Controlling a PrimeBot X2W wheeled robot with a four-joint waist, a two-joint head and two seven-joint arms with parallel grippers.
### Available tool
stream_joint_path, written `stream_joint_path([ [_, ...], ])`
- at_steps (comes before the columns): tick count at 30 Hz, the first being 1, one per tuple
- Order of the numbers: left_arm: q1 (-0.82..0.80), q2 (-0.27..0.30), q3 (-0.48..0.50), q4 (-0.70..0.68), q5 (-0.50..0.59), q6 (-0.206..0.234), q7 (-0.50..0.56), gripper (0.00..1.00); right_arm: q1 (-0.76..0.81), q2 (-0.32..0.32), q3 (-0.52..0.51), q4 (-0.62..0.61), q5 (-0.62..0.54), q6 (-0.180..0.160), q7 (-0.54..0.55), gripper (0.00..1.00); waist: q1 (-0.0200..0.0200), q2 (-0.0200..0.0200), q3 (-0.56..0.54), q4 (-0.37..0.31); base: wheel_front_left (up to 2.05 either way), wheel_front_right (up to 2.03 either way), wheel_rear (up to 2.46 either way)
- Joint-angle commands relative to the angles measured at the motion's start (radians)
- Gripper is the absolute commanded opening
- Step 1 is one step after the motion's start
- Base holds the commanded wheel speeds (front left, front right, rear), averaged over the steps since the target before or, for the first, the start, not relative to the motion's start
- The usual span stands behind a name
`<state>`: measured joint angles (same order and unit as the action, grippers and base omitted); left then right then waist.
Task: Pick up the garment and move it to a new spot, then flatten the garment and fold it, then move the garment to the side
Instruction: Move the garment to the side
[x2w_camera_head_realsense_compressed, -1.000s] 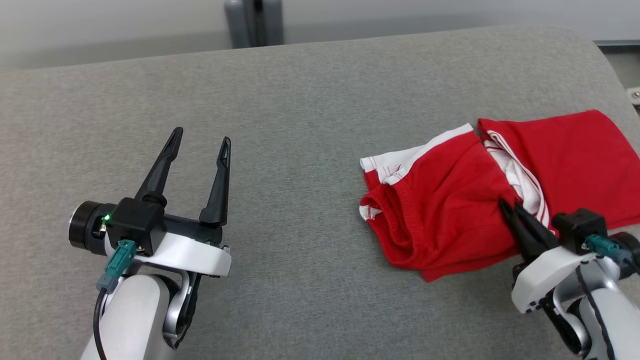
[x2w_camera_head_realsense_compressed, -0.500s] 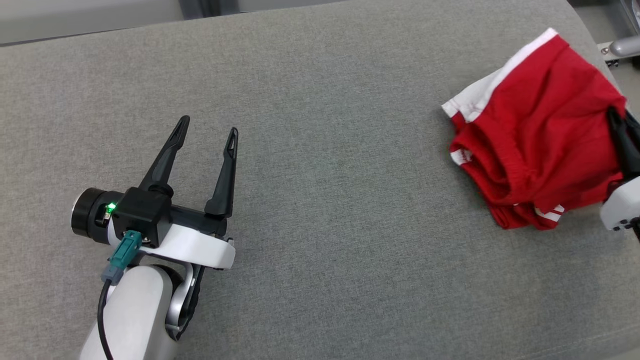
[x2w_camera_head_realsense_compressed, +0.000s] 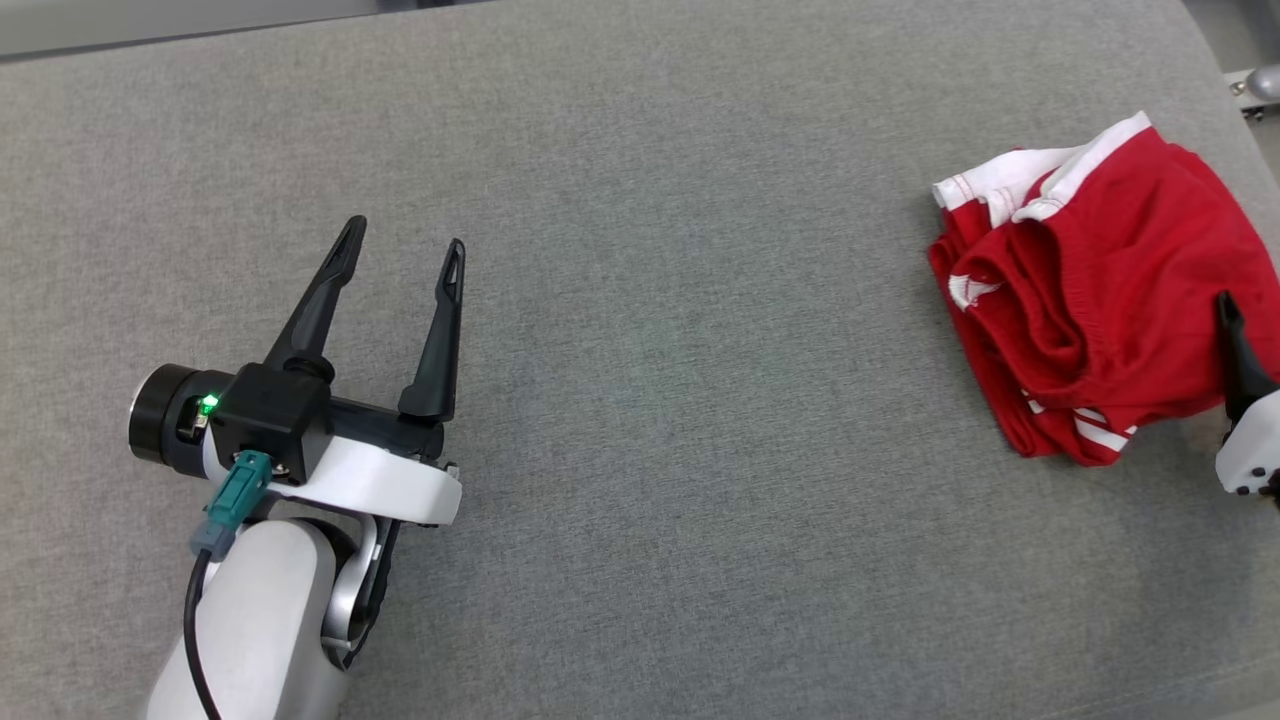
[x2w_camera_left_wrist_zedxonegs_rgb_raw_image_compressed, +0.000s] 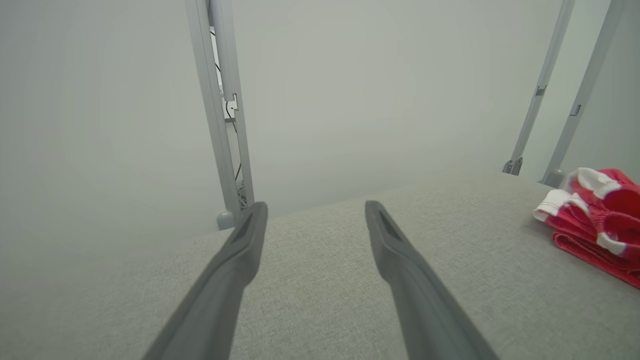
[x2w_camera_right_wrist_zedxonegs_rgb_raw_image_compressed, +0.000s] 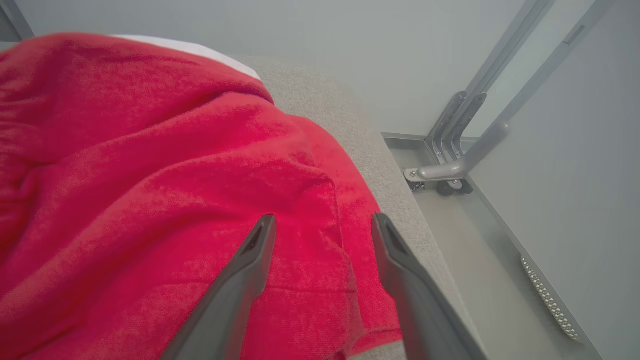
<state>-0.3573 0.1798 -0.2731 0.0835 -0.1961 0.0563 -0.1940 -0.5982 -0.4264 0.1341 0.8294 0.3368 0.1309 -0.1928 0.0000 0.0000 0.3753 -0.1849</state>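
The garment (x2w_camera_head_realsense_compressed: 1100, 290) is red with white trim and lies bunched in a folded heap at the far right of the grey padded table (x2w_camera_head_realsense_compressed: 650, 350). In the left wrist view the garment (x2w_camera_left_wrist_zedxonegs_rgb_raw_image_compressed: 600, 225) sits far off to the right. My right gripper (x2w_camera_right_wrist_zedxonegs_rgb_raw_image_compressed: 325, 219) stands open just over the garment (x2w_camera_right_wrist_zedxonegs_rgb_raw_image_compressed: 150, 175), its jaws apart with no cloth pinched between them. One of its fingers (x2w_camera_head_realsense_compressed: 1232, 340) shows at the head view's right edge, against the heap's right side. My left gripper (x2w_camera_head_realsense_compressed: 405, 238) is open and empty over bare table at the lower left, far from the garment.
The table's rounded right edge (x2w_camera_right_wrist_zedxonegs_rgb_raw_image_compressed: 400, 200) runs close beside the garment, with floor below it. A metal leg and bracket (x2w_camera_right_wrist_zedxonegs_rgb_raw_image_compressed: 450, 167) stand beyond that edge. Upright metal posts (x2w_camera_left_wrist_zedxonegs_rgb_raw_image_compressed: 222, 100) rise behind the table's far side.
My right gripper was shut on the garment's edge and now stands open, having let go. The garment has gathered into a tighter heap. The head view has shifted. The left arm has barely moved.
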Motion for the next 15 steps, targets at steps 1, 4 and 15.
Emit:
stream_joint_path([
  [1,-0.007,0.011,0.007,0.002,-0.007,0.008,-0.002,1.00,0.007,0.007,-0.014,0.021,0.015,0.000,-0.018,1.00,0.0000,0.0000,-0.011,-0.012,0.00,0.00,0.00],
  [4,0.006,0.017,0.011,0.005,-0.012,0.013,0.002,1.00,0.039,0.019,-0.041,0.049,0.041,0.000,-0.033,1.00,0.0000,0.0000,-0.033,-0.027,0.00,0.00,0.00],
  [15,0.052,0.022,0.047,-0.018,-0.038,0.049,-0.007,1.00,0.188,0.094,-0.180,-0.241,0.061,0.000,-0.074,1.00,0.0000,0.0000,-0.110,-0.020,0.00,0.00,0.00],
])
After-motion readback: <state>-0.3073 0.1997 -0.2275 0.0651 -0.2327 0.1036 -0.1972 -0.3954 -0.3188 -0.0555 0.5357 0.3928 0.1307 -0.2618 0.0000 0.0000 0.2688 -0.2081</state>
